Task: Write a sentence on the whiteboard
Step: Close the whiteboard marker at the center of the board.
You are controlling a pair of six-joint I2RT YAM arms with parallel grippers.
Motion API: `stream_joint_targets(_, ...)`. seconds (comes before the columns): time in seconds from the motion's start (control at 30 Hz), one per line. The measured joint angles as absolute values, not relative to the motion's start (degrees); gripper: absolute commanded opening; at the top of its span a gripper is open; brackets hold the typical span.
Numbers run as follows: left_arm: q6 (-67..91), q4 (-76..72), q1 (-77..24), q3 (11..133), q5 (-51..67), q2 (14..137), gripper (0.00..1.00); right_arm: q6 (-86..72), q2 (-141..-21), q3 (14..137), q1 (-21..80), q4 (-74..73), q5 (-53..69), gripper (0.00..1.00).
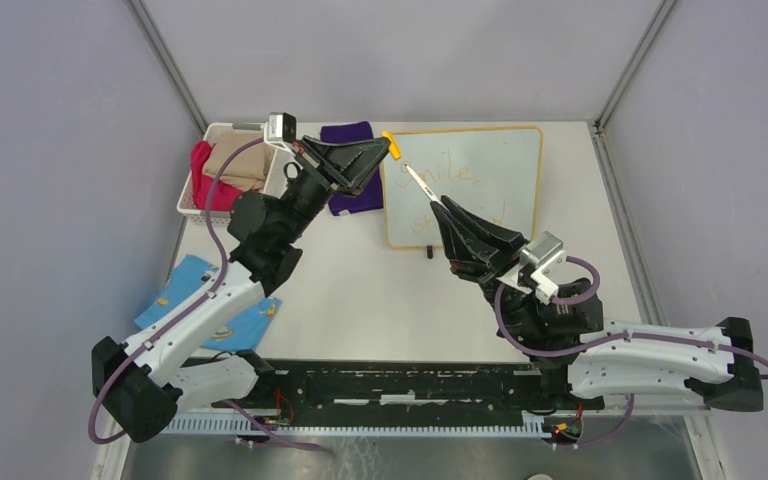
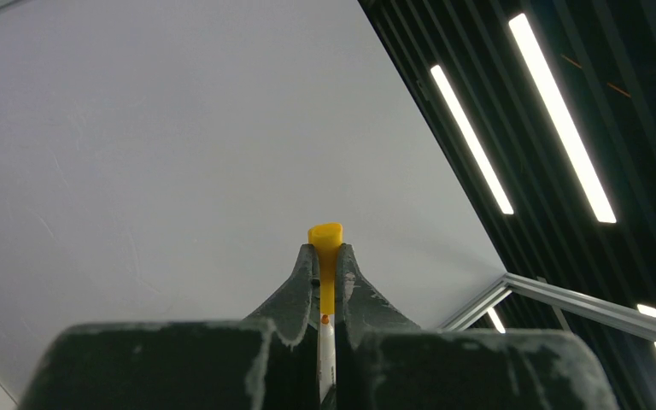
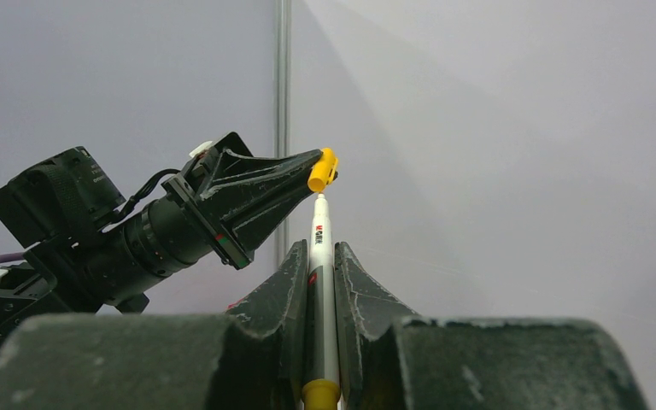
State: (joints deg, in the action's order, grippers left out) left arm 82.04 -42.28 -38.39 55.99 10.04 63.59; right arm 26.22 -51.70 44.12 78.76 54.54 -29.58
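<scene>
Whiteboard (image 1: 515,150), a glossy white rectangle with a thin yellow-orange frame, lies flat on the bench (image 1: 360,280), far centre, with a faint orange two-line sentence (image 1: 455,172) on it. Left end effector (image 1: 388,148) is clenched on a small yellow plastic cap (image 2: 325,239), raised over the board's left corner. Right end effector (image 3: 320,252) grasps a white-barrelled marker (image 3: 319,231), tip aimed at the cap and just short of it. Likely lined up for recapping.

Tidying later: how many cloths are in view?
4: red cloth and tan cloth in the bin, purple cloth beside the whiteboard, blue cloth under left arm. Bin may hide more.
</scene>
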Motion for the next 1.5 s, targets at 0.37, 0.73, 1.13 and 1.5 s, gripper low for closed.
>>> stream_joint_targets(0.37, 82.0, -42.2, -38.7, 56.0, 10.0, 63.6, 0.02, 25.8, -51.7, 44.1, 78.8, 54.5, -29.5, 0.0)
stream_joint_targets(0.73, 82.0, -42.0, -40.0, 56.0, 10.0, 63.9, 0.02, 25.8, -51.7, 44.1, 78.8, 54.5, -29.6, 0.0)
stream_joint_targets(1.13, 81.0, -42.0, -40.8, 56.0, 10.0, 63.9, 0.02, 25.8, -51.9, 44.1, 78.8, 54.5, -29.6, 0.0)
stream_joint_targets(1.5, 80.0, -41.6, -41.4, 56.0, 10.0, 63.9, 0.02, 25.9, -51.9, 44.1, 78.8, 54.9, -30.4, 0.0)
